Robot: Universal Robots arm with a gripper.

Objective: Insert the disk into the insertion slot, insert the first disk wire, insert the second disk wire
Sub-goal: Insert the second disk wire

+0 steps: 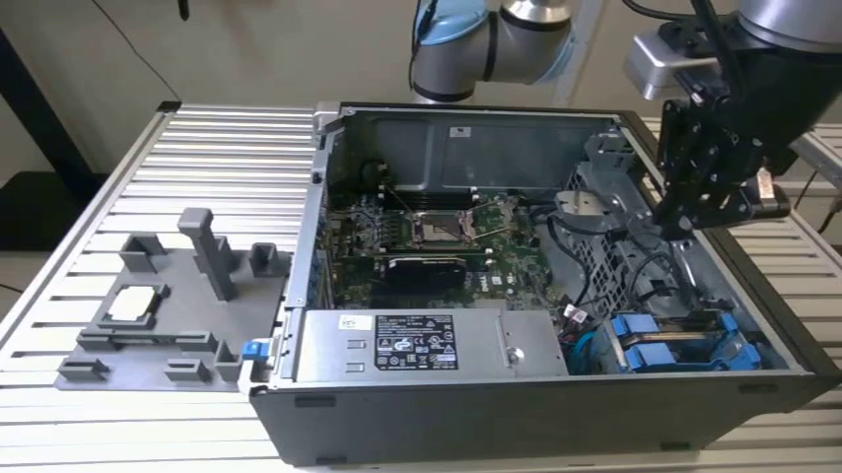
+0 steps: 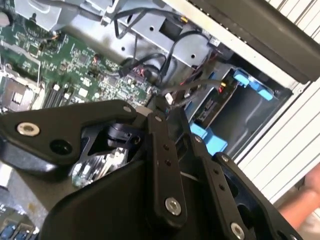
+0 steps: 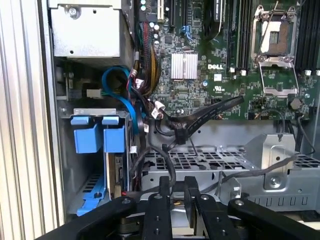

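Open computer case (image 1: 435, 434) on the ribbed table (image 1: 197, 148). The gripper (image 1: 673, 225) hangs inside the case at the exterior view's right, above the perforated metal cage (image 3: 200, 162) and the black cables (image 3: 195, 117). It is slightly open, with nothing seen between its fingers. The disk (image 1: 652, 355) sits in the corner bay beside an empty blue-framed slot.

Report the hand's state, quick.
Hand: slightly open, fingers close together, nothing seen between them.
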